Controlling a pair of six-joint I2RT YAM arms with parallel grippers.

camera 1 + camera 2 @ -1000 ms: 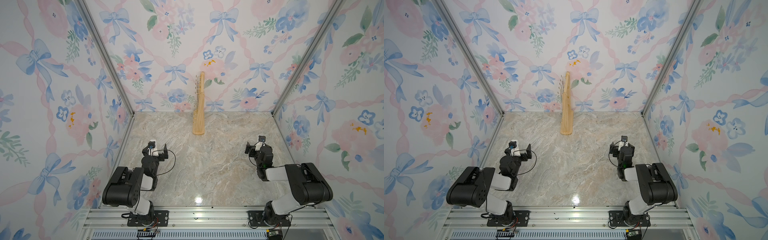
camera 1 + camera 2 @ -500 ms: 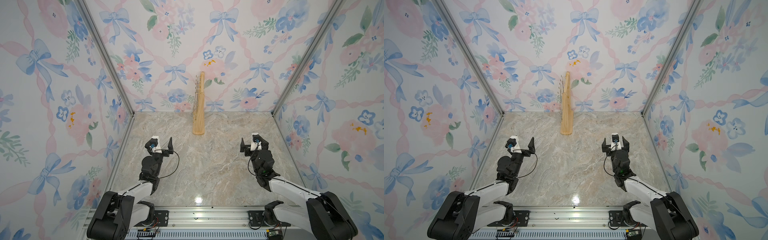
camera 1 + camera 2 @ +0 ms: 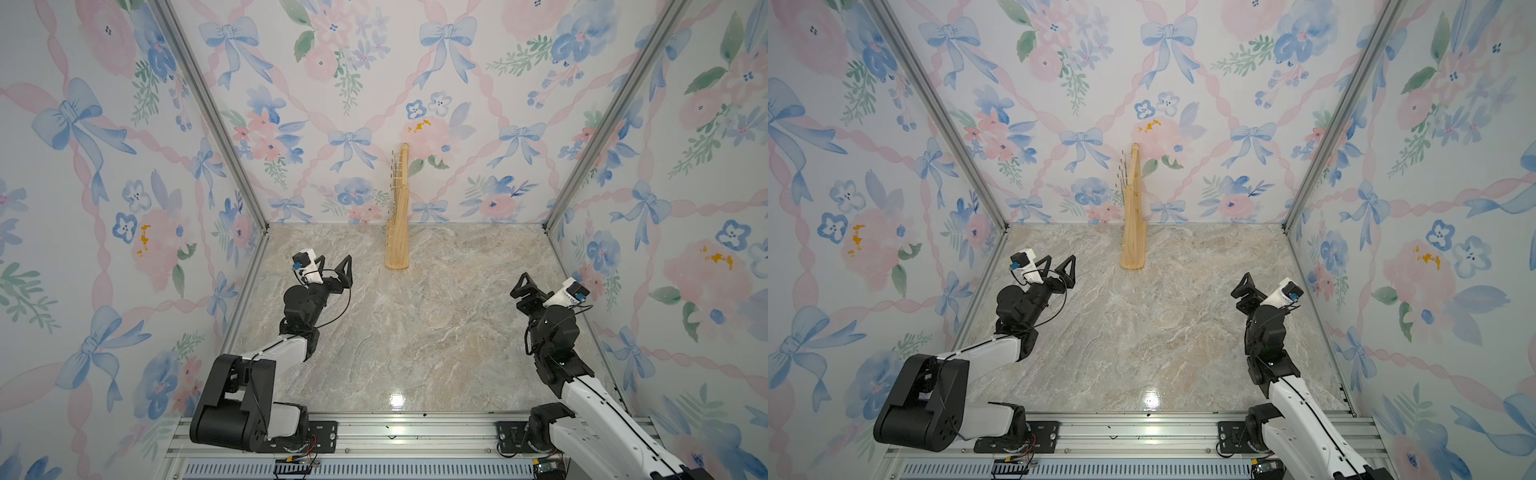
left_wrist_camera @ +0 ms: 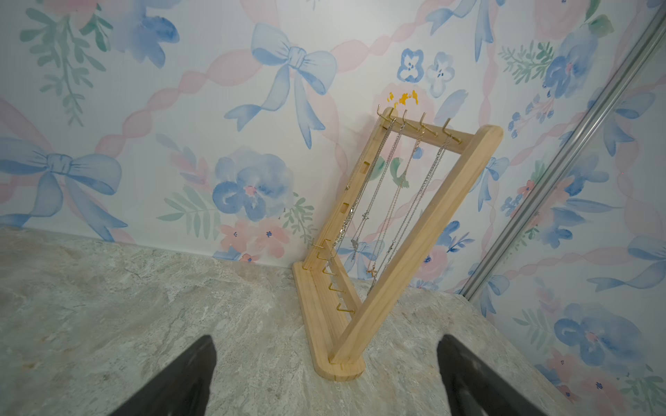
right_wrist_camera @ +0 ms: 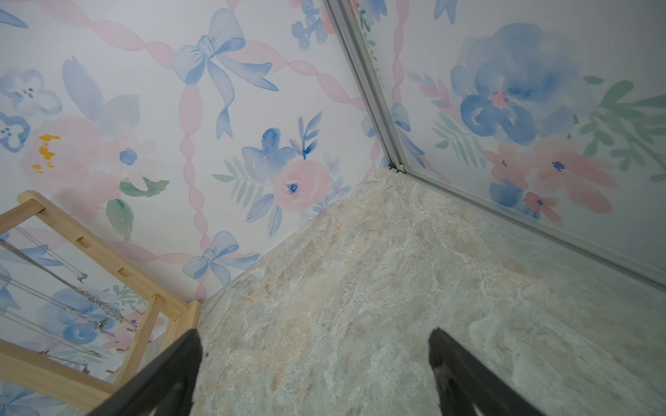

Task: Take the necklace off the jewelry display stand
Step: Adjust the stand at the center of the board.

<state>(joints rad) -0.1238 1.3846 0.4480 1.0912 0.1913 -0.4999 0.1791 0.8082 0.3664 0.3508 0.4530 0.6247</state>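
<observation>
The jewelry display stand, a light pine frame, stands edge-on to both top views at the back wall's middle. In the left wrist view the stand shows several thin silver chains hanging from brass hooks on its top bar; I take one such chain as the necklace. The right wrist view catches the stand and a necklace pendant at its edge. My left gripper is open, short of the stand's base. My right gripper is open over bare marble.
A marble-look floor is boxed in by floral walls with aluminium corner posts. The lower rail of the stand carries empty brass hooks. An aluminium base rail runs along the front edge.
Both arms have unfolded from their tucked pose. The left gripper rose and reached forward toward the stand. The right gripper rose and swung toward the right wall. Both stayed open.
</observation>
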